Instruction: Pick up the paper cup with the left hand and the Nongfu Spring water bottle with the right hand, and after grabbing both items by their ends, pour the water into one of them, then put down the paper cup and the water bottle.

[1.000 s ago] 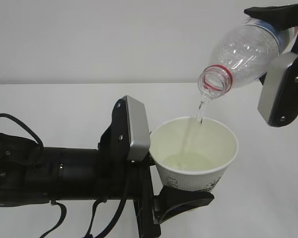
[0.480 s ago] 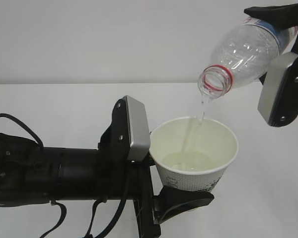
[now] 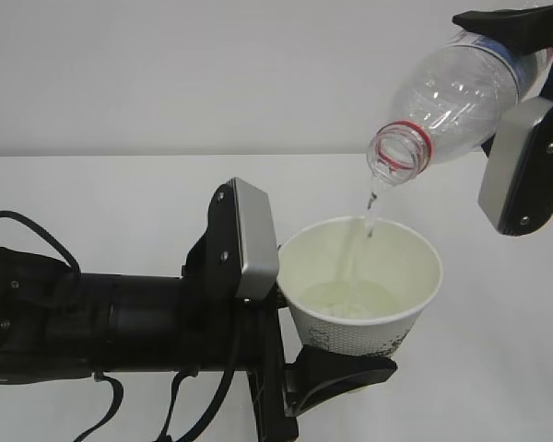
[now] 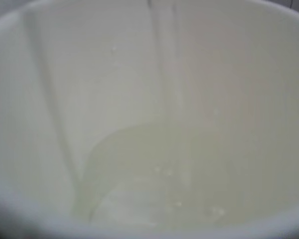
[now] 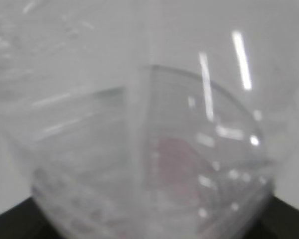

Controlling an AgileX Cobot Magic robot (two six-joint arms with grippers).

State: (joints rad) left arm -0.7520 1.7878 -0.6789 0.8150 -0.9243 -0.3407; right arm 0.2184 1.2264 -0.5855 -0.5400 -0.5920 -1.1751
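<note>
fingers of the left hand are standing fairly wide apart and clamping the paper cup near its base, one black finger curling under the cup's near side, the other hidden behind the grey plate pressing against the cup's left wall. the left arm is reaching in from the left edge, lying level and low across the white table, and it is the biggest thing in the exterior view.

the right hand is coming in at the top right, its fingers also spread fairly wide and gripping the nongfu spring water bottle around its rear part, one black finger lying over the top of the bottle and a grey plate sitting on the near side. the bottle is tilting steeply, its uncapped mouth with the red neck ring pointing down and left, just above the cup's far rim.

the cup is being held upright, off the table, below the bottle's mouth. the water is falling as a thin broken stream into the cup and pooling shallow in its bottom; the left wrist view is showing the same pool and a faint streak running down the inner wall. the right wrist view is filled by the blurred clear bottle.
</note>
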